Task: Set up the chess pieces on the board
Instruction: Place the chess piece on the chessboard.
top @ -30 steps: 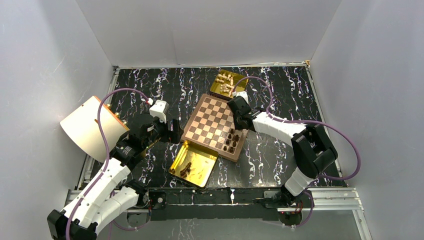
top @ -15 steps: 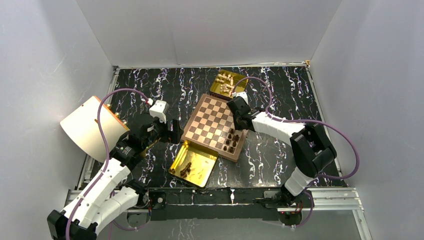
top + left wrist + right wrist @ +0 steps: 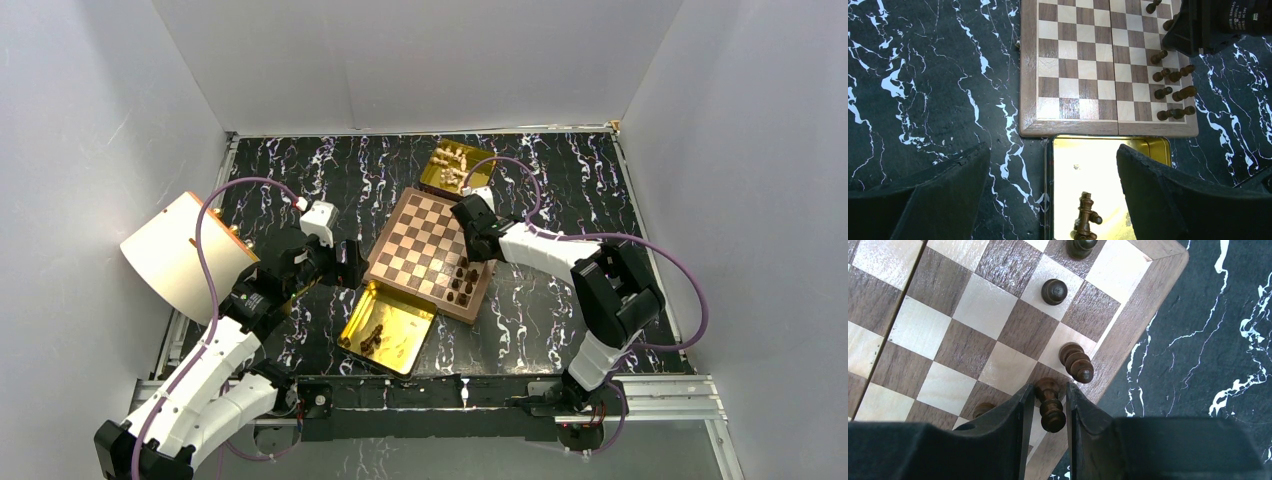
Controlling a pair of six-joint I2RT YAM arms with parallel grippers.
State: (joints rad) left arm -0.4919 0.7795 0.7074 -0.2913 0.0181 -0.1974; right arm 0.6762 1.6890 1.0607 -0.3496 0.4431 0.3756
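Chessmen (image 3: 372, 340) of dark wood are seen lying in the near gold tray (image 3: 408, 312), which is set against the near edge of the board (image 3: 420, 240). Just left of that tray the left gripper (image 3: 350, 262) is positioned, its jaws spread wide apart. On the board, more dark pieces (image 3: 462, 283) are grouped by the right-hand rim, where the right gripper (image 3: 1049, 387) is partly open around one dark piece (image 3: 1052, 412). Beyond the board, cream pieces (image 3: 452, 165) are held in the far gold tray (image 3: 484, 158).
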